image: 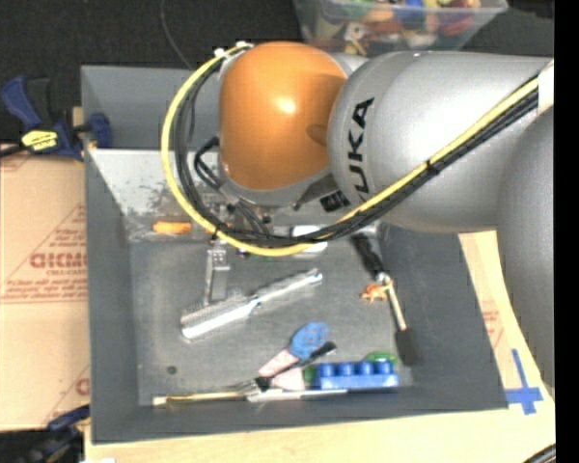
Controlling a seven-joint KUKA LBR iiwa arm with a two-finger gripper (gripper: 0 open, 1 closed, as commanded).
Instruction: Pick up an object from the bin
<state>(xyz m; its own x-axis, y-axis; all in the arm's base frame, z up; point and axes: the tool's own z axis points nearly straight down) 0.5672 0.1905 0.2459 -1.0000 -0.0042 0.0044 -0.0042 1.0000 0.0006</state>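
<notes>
The black capital letters "UKA" were printed on the silver casing of the arm and were read from bottom to top, just beside its orange cover. Whatever stood before them was hidden where the casing curved away.

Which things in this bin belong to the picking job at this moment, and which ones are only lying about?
In the job: gripper; silver tongs below it.
Lying about: orange piece; blue brick; blue-tipped tool; black-handled stick.
</notes>
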